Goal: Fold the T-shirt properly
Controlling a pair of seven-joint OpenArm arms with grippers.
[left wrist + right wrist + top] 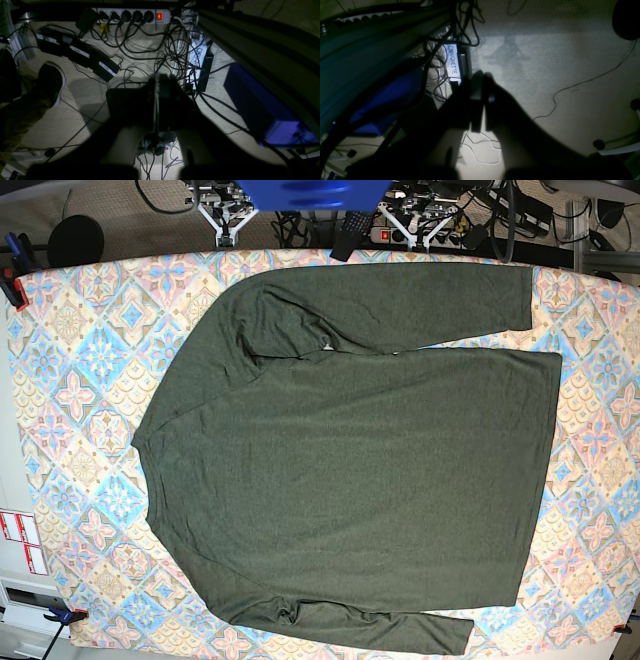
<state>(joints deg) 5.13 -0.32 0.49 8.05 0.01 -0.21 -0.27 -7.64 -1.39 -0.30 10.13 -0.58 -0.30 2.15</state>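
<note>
Lying flat on the patterned desk [80,340], the T-shirt [360,460] fills most of the base view, face down or up I cannot tell. Its long axis runs across that view: the neck and shoulders sit toward the left side, the hem toward the right. One sleeve is folded along the top edge, reaching right; the other lies along the bottom edge, also pointing right. No fold of the body has been made yet, so the task looks to be at its very start.

Neither arm appears over the desk in the base view. Both wrist cameras look down at carpeted floor [545,62] strewn with cables, with a power strip [130,15] in the left wrist view, so both arms seem parked off the far edge of the desk, behind the top of the base view. The left end effector [156,82] shows its two fingers pressed together with nothing between them; the right end effector [480,77] likewise has its fingers closed and holds nothing.

The relation that matters: the shirt lies forward of both arms, on the desk, with its length set crosswise to them. By the rig's layout the left arm stands toward the hem end and the right arm toward the collar end, so each is nearer one end of the upper sleeve edge. A likely first move is for both to open, reach forward, and take that near long edge.
</note>
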